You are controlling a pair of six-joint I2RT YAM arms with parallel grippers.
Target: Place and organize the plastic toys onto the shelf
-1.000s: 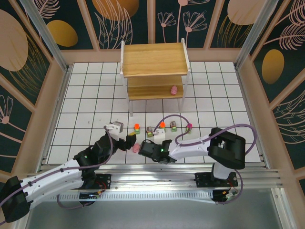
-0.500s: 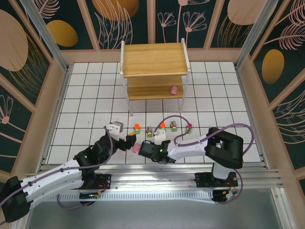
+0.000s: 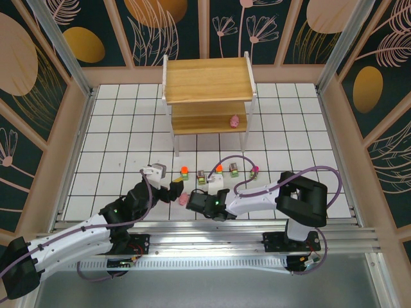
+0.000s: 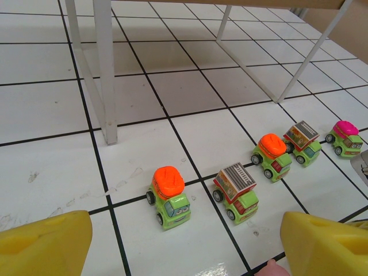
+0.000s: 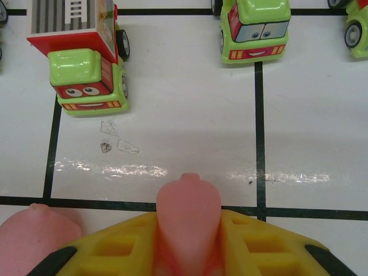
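Closing since a few seconds ago, my right tool (image 5: 188, 230) now pinches a small rounded pink plastic pig (image 5: 188, 201) low on the white tiled worktop (image 5: 172, 115). My left tool (image 4: 184, 247) waits spread. So shallow a pinch may slip on lifting.

Five green toy trucks (image 4: 272, 156) line the tiled floor (image 4: 46, 109) beyond wide-apart yellow jaws.

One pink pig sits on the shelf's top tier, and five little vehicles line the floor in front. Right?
No. The pink pig sits on the lower tier of the shelf, not the top; the top external view shows it. Five little vehicles do line the floor in front.
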